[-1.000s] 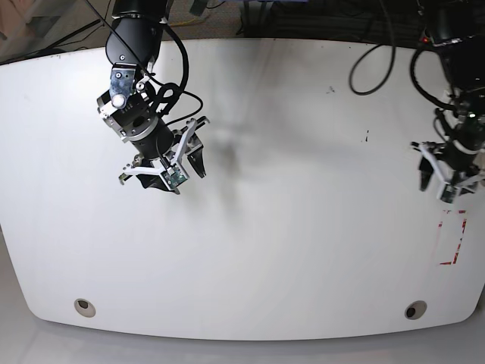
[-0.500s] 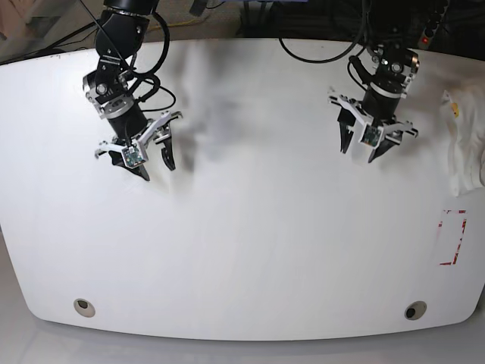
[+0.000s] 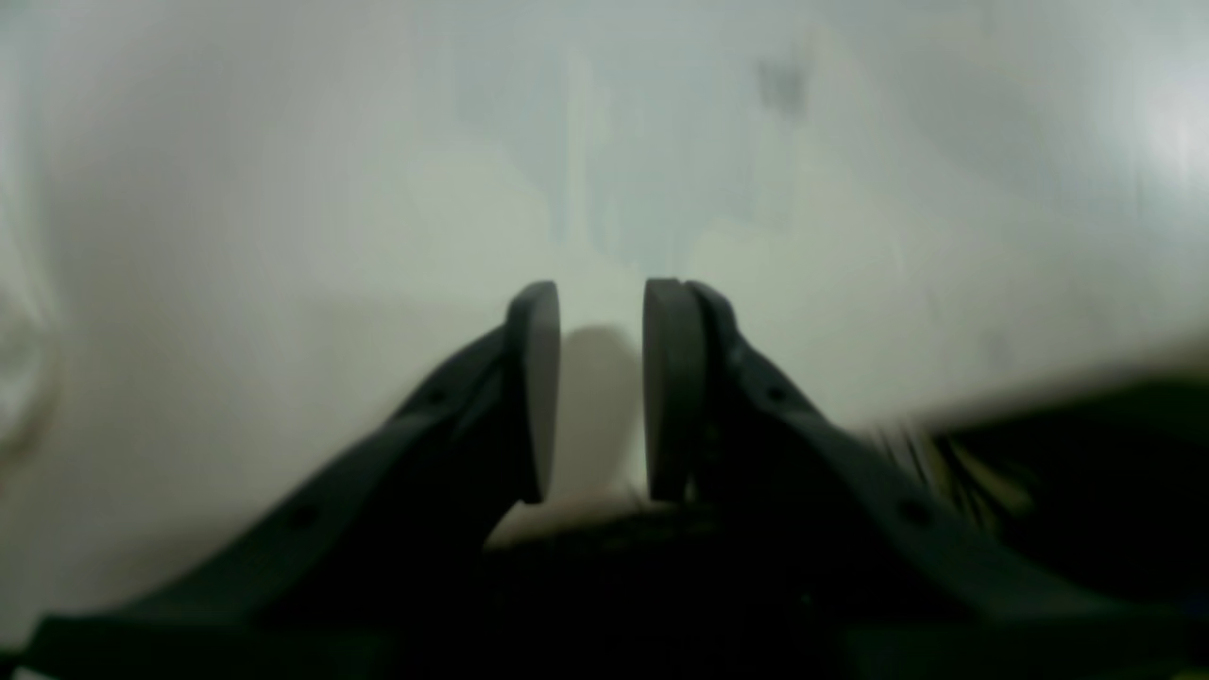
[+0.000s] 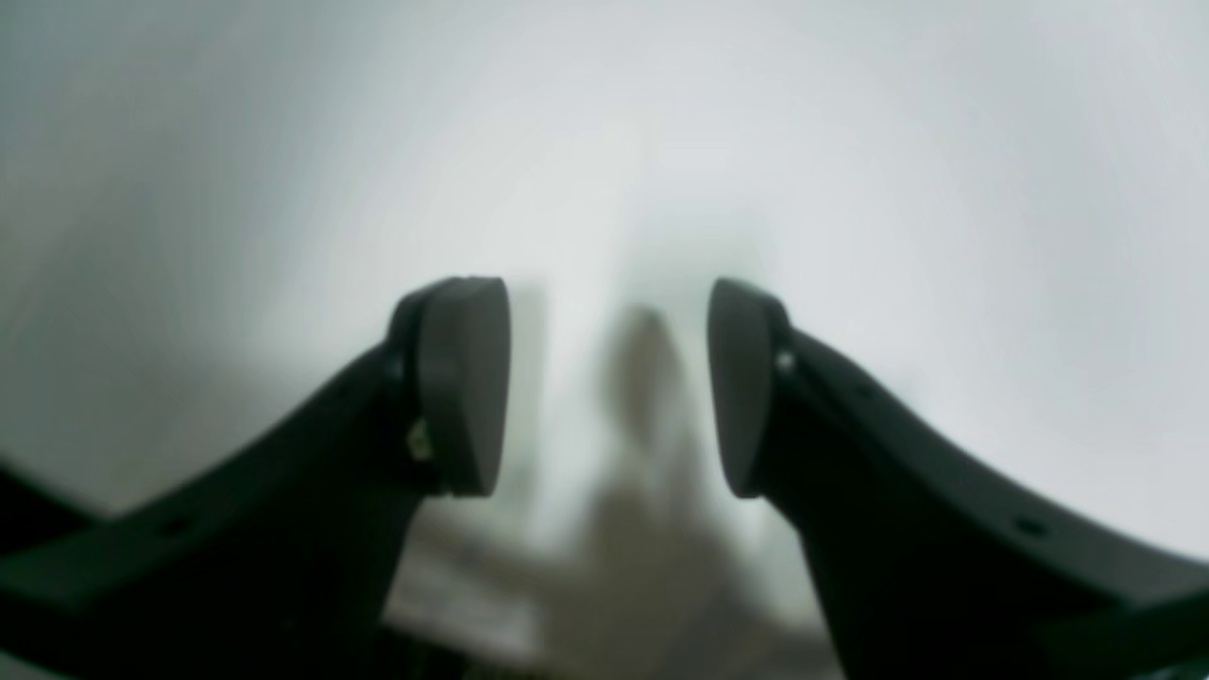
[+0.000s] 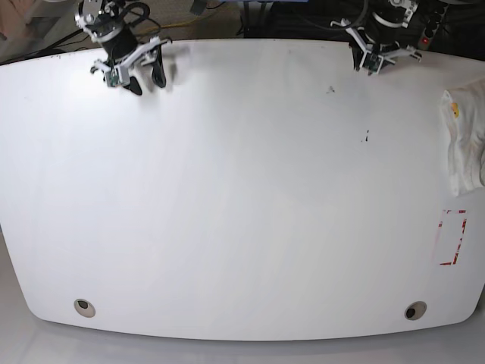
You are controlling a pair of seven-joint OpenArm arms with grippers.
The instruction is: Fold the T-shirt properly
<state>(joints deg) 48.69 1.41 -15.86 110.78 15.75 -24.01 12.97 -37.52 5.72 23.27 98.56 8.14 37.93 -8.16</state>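
While both arms sit at the table's (image 5: 242,227) far edge, the T-shirt (image 5: 464,140) lies bunched at the base view's right edge, well apart from my left gripper (image 5: 377,57) and farther from my right gripper (image 5: 144,72). White, crumpled, w/ a yellow speck. Left jaws narrow but parted, holding nothing; right spread, empty. Red tape marks (image 5: 452,237) near the shirt.

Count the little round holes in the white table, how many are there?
2. One round hole sits near the table's front left corner, the other round hole near its front right corner. None seem hidden.
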